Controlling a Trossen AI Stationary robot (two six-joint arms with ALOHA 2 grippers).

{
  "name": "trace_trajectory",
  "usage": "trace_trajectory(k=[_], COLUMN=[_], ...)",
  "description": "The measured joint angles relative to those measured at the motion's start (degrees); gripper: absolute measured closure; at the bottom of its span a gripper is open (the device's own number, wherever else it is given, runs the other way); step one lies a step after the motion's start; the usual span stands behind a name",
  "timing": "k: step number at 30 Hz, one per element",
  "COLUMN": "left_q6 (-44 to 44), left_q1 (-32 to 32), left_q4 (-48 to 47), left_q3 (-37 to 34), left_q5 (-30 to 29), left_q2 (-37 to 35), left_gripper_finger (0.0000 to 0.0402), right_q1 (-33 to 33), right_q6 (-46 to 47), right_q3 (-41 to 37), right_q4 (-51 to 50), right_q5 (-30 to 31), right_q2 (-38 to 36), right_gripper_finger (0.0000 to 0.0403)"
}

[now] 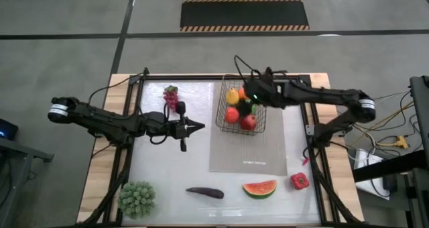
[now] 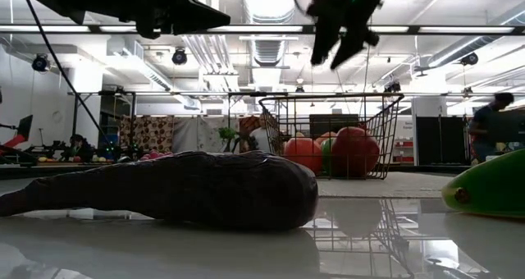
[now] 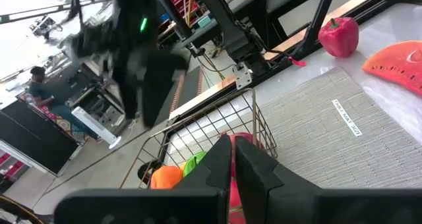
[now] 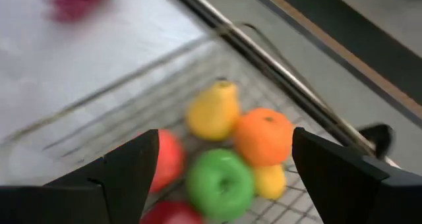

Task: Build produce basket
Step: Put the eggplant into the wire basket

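Right now the right gripper (image 1: pixel 249 94) hangs over the basket (image 1: pixel 221 118) with its fingers spread wide and nothing between them. Down inside the basket sit a yellow pear (image 4: pixel 214 110), an orange (image 4: pixel 264 137), a green apple (image 4: pixel 219 180) and red apples (image 1: pixel 249 122). It looks like a fruit has just gone in, so the next job is to fetch another one.

The left gripper (image 1: pixel 196 127) waits off to the side of the basket, fingers pressed together and holding nothing. The purple grapes (image 1: pixel 171 95) lie near it, well apart from the basket. The eggplant (image 1: pixel 205 192), the watermelon slice (image 1: pixel 259 188) and the red pepper (image 1: pixel 299 181) lie farther from the basket, toward the table's front edge.

To do this well, the right arm should lift straight up first, so its fingers do not catch the wire rim. Then it should come down over the middle of one fruit and squeeze gently, because round toys can roll.

The basket stands on a grey mat (image 1: pixel 248 154) on a shiny white table (image 1: pixel 161 174). A bumpy green ball (image 1: pixel 137 198) sits far from the basket. Behind the table is a big room with bright ceiling lights, and a person (image 2: pixel 490 123) stands far back.
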Motion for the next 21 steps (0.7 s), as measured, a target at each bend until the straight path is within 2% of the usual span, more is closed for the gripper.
trace_trajectory(k=[5, 10, 17, 21], left_q6=[0.0, 0.1, 0.0, 0.0], left_q1=[0.0, 0.0, 0.0, 0.0], left_q4=[1.2, 1.3, 3.4, 4.1], left_q3=[0.1, 0.2, 0.2, 0.4], left_q5=[0.0, 0.0, -0.9, -0.9], left_q2=[0.0, 0.0, 0.0, 0.0], left_gripper_finger=[0.0400, 0.0400, 0.0400, 0.0400], right_q1=[10.3, 21.5, 34.7, 40.3], right_q6=[0.0, 0.8, 2.1, 1.8], right_q3=[-0.3, -0.4, -1.2, -3.3], right_q4=[-0.1, 0.0, 2.3, 6.5], right_q5=[0.0, -0.1, 0.2, 4.3], right_q2=[-4.5, -5.4, -1.3, 2.6], right_gripper_finger=[0.0076, 0.0076, 0.0076, 0.0076])
